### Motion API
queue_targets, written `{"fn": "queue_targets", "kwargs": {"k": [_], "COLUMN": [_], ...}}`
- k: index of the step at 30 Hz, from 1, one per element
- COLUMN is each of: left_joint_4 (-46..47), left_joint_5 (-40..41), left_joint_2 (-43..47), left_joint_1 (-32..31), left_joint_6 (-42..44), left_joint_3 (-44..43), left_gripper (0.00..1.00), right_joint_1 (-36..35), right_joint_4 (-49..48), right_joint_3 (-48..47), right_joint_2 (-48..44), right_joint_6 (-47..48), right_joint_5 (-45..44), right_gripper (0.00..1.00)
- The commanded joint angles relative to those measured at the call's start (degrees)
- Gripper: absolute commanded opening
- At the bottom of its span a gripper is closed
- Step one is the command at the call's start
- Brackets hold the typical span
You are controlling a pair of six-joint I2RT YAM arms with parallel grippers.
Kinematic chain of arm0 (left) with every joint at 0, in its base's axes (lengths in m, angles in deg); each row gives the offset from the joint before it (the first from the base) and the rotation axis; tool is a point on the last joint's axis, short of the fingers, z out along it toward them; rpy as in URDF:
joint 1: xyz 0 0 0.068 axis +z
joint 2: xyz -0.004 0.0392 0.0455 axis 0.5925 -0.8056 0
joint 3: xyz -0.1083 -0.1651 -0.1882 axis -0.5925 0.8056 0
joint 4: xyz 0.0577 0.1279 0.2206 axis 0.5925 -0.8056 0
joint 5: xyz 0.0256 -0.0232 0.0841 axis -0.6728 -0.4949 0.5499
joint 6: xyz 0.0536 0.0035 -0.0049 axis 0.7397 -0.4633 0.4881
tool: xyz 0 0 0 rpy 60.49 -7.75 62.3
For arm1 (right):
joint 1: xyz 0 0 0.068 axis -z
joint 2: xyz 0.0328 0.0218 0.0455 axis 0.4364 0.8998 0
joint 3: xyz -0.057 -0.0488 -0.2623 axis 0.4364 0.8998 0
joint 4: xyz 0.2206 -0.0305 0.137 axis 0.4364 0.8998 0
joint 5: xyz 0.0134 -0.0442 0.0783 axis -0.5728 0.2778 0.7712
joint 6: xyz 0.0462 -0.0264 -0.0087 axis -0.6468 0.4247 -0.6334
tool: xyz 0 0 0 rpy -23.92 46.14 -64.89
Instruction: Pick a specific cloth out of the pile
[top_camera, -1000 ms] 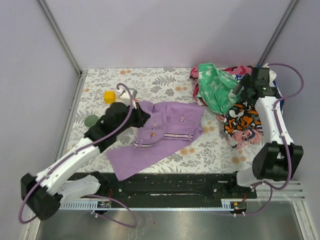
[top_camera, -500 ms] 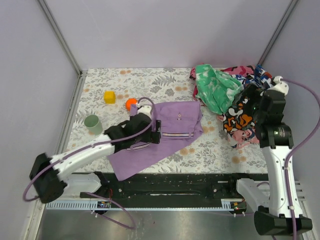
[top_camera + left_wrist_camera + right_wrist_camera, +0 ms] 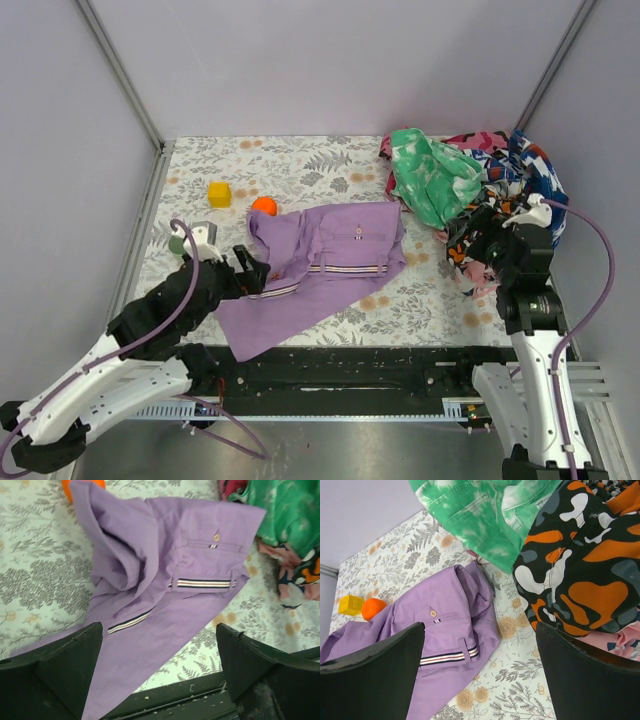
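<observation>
The lilac-purple cloth [image 3: 335, 252] lies spread on the floral table, apart from the pile [image 3: 478, 195] at the back right. Its striped band [image 3: 206, 583] and buttoned pocket show in the left wrist view, and its left part is bunched up in a fold [image 3: 120, 555]. My left gripper [image 3: 252, 270] hovers open at the cloth's left edge, with nothing between its fingers [image 3: 60, 665]. My right gripper [image 3: 492, 243] is open above the near side of the pile, holding nothing. The cloth [image 3: 445, 630] also shows between its fingers [image 3: 585, 675].
A yellow block [image 3: 219, 193] and an orange ball [image 3: 264, 206] sit behind the cloth at the left. A green cup [image 3: 180, 243] is partly hidden by my left arm. The green-white garment [image 3: 485, 510] and the orange-black one [image 3: 580, 565] top the pile. The black rail [image 3: 340, 365] runs along the near edge.
My left gripper has opened and let go of the purple cloth, then drawn back toward the near left. The right arm is still over the pile.
</observation>
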Motion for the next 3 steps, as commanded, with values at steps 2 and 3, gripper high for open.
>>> {"fn": "queue_targets", "kwargs": {"k": [2, 3], "left_joint_4": [-2.2, -2.2], "left_joint_5": [3.1, 2.8], "left_joint_2": [2.1, 2.3], "left_joint_1": [-0.1, 0.0], "left_joint_6": [-2.3, -2.3], "left_joint_3": [1.9, 1.8], "left_gripper": [0.99, 0.99], "right_joint_1": [0.0, 0.0], "right_joint_4": [-5.2, -5.2], "right_joint_3": [2.2, 2.2], "right_joint_2": [-1.5, -1.6], "right_joint_6": [-0.2, -0.1], "right_joint_5": [0.9, 1.5], "right_gripper": [0.99, 0.99]}}
